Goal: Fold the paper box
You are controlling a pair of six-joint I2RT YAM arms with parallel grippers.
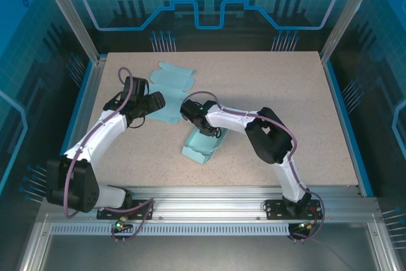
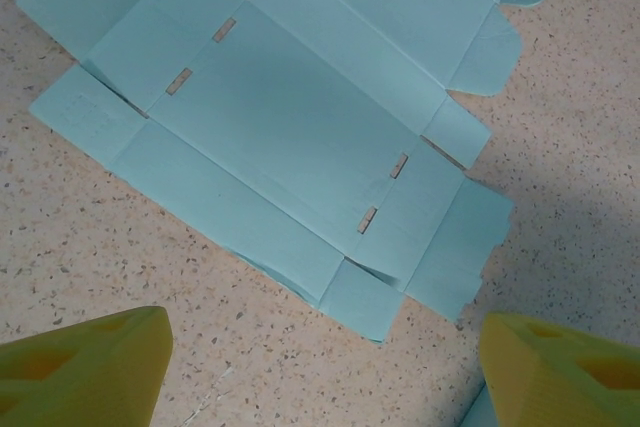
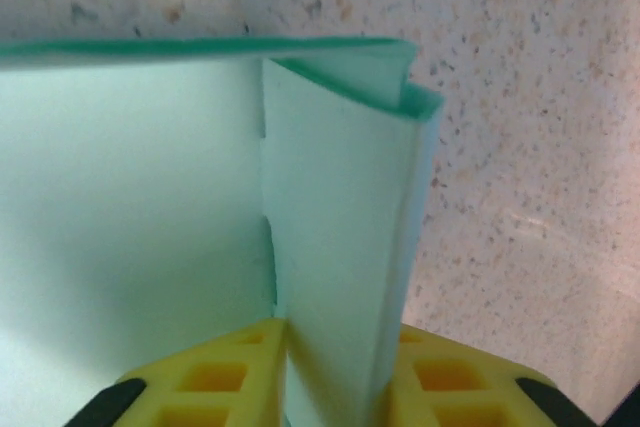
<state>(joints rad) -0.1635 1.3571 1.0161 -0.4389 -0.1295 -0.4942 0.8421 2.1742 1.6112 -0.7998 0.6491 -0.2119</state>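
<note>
Two paper pieces are seen on the table (image 1: 285,93): a flat, unfolded sheet (image 1: 174,80) lying toward the far left of centre, and a partly folded box (image 1: 200,149) set nearer the arms, about mid-table. The left gripper (image 1: 151,103) is held well above the near edge of the sheet. In the left wrist view the sheet (image 2: 290,117) is spread flat on the speckled surface with its creases, slots and end flaps showing, and the yellow fingers (image 2: 80,367) are set wide apart with nothing between them. The right gripper (image 1: 206,130) is placed at the far end of the box. In the right wrist view a doubled-over wall of the box (image 3: 150,227) is stood upright between the yellow fingers (image 3: 225,382), which are set narrow, and the paper is touched on both sides. The two layers of that wall are parted slightly at the top.
</note>
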